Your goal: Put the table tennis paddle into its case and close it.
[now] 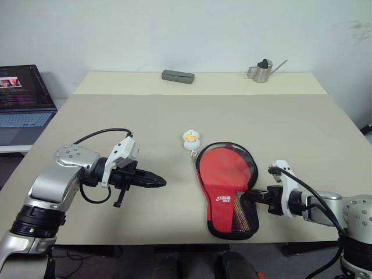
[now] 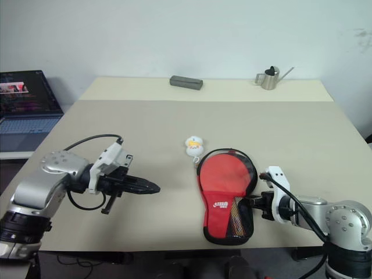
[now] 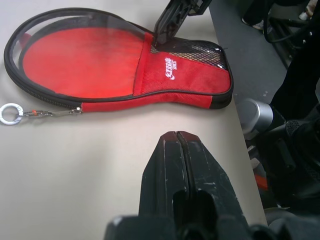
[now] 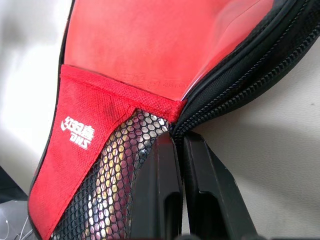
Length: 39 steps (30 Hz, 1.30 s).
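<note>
Two grippers are over the tan table (image 1: 116,221), and both have their fingers pressed together. The left gripper (image 1: 158,182) hangs above a bare part of the table, well apart from the case (image 1: 228,228), and it holds nothing. The right gripper (image 1: 247,197) pokes in at the case's right edge, near the handle end. Its tips sit right by the zip, where the black edge meets the grey mesh pocket. It may be pinching the zip pull there, but the pull is too small to tell.

The table tennis paddle (image 1: 225,167) is already lying inside the case. Its round red face shows through the clear flap, and its handle is tucked under the red and mesh pocket. The case is still open, so the zip has yet to be pulled shut. The little white and yellow charm (image 1: 191,139) lies on the table just past the top of the case, joined on by a metal clasp and ring.

Things could go wrong from here. If the right gripper pulls on the zip, the whole case could slide, because nothing holds it down. The zip might also snag on the flap.
</note>
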{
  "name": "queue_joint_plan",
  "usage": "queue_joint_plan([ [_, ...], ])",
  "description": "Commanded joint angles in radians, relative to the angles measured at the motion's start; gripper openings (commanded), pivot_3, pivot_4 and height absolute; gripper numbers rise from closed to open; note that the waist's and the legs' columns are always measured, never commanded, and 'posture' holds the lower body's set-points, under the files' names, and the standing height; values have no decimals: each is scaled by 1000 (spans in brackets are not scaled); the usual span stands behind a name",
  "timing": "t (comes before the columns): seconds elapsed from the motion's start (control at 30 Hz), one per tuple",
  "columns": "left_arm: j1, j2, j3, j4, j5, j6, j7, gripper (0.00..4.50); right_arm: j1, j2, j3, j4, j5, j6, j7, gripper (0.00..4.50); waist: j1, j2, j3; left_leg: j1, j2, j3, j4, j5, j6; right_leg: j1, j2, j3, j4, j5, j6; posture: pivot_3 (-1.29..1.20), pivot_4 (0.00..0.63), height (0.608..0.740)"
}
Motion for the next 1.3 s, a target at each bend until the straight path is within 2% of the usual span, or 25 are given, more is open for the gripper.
queue_joint_plan([
  [0.03, -11, 9, 2, -24, -18, -10, -33, 0, -12, 30, -42, 1, -15, 9, -55, 717, 0, 0, 0, 0, 0, 0, 0, 0, 0, 0, 0, 0, 0, 0, 0, 0, 150, 740],
  [0.2, -9, 5, -4, -31, -22, -8, -27, 0, -7, 19, -76, 8, 11, 9, -75, 2377, 0, 0, 0, 0, 0, 0, 0, 0, 0, 1, 0, 0, 0, 0, 0, 0, 150, 740],
  [0.4, -4, -3, -7, -40, -30, -9, -20, 0, 13, -93, -153, 50, 141, 9, -37, 4476, 4, 0, 0, 0, 0, 0, 0, 0, 0, 1, 0, 0, 0, 0, 0, 0, 150, 740],
  [0.5, -1, -6, -8, -44, -31, -12, -16, 0, 25, -157, -168, 56, 174, 4, -10, 4476, 6, 0, 0, 0, 0, 0, 0, 0, 0, 1, 0, 0, 0, 0, 0, 0, 150, 740],
  [0.57, -2, -12, -8, -43, -31, -21, -13, 0, 44, -239, -167, 8, 155, -41, 91, 4476, 8, 0, 0, 1, 0, 0, 0, 0, 0, 1, 0, 0, 0, 0, 0, 0, 150, 740],
  [0.63, -10, -21, -7, -33, -27, -30, -5, 0, 56, -336, -134, -84, 73, -161, 245, 4476, 9, 0, 0, 0, 0, 0, 0, 0, 0, 1, 0, 0, -1, 0, 0, 0, 150, 740],
  [0.9, -11, -36, 33, -20, -29, -21, 70, 0, 44, -468, 10, -222, -150, -508, 580, 4476, 10, -1, 0, 2, 1, 0, 0, 0, 0, 4, 2, -1, -1, 0, 0, 0, 150, 740],
  [1.13, -6, -13, 103, 7, -27, -16, 136, 0, -36, -535, 109, -186, -240, -652, 780, 4476, 12, -1, 0, 2, 1, -1, 1, 0, 0, 4, 1, -1, -2, 0, 0, 0, 150, 740],
  [1.3, 14, 10, 150, 24, -14, -18, 181, 0, -155, -512, 210, -129, -293, -695, 846, 4476, 12, -1, 0, 3, 1, -1, 1, 0, 0, 4, 1, -1, -2, 0, 0, 0, 150, 740],
])
